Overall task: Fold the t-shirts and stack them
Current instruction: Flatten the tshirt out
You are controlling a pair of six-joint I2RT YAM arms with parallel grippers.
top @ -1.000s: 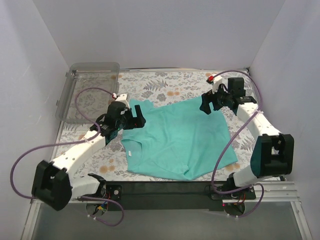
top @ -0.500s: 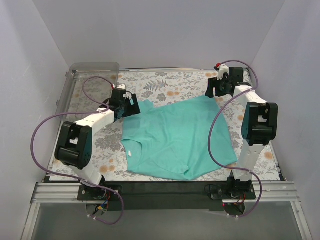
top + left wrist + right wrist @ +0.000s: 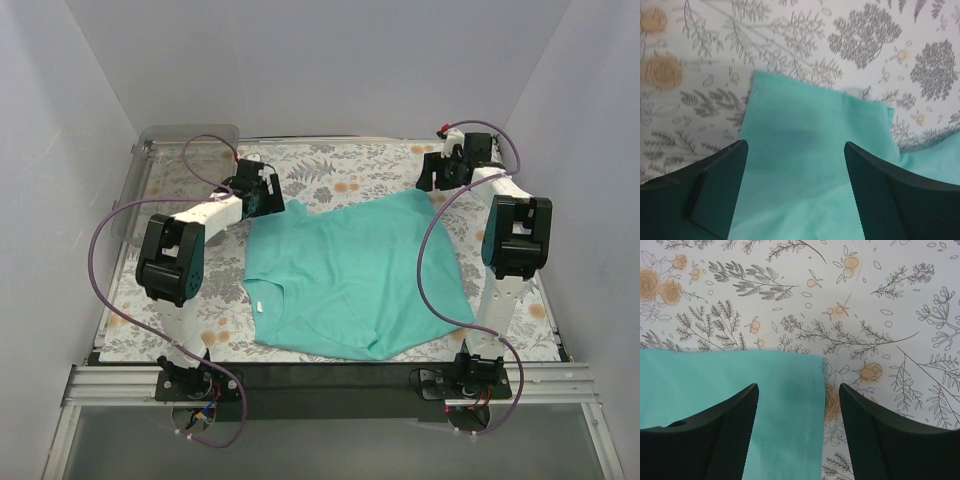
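While both gape wide | L pincer (image 3: 795, 145) over t-shirt (image 3: 350, 275) far-L cnr | R pincer (image 3: 798, 386) over far-R cnr

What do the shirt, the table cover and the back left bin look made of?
Shirt: soft matte cloth, probably knit; it lies limp with soft creases. Table cover: smooth floral-printed sheet, cloth or vinyl unclear. Bin: clear rigid plastic, likely; the pattern shows through.

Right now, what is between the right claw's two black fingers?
The right wrist view shows a corner of the teal cloth t-shirt between the right gripper's fingers, on the flowery white tablecloth.
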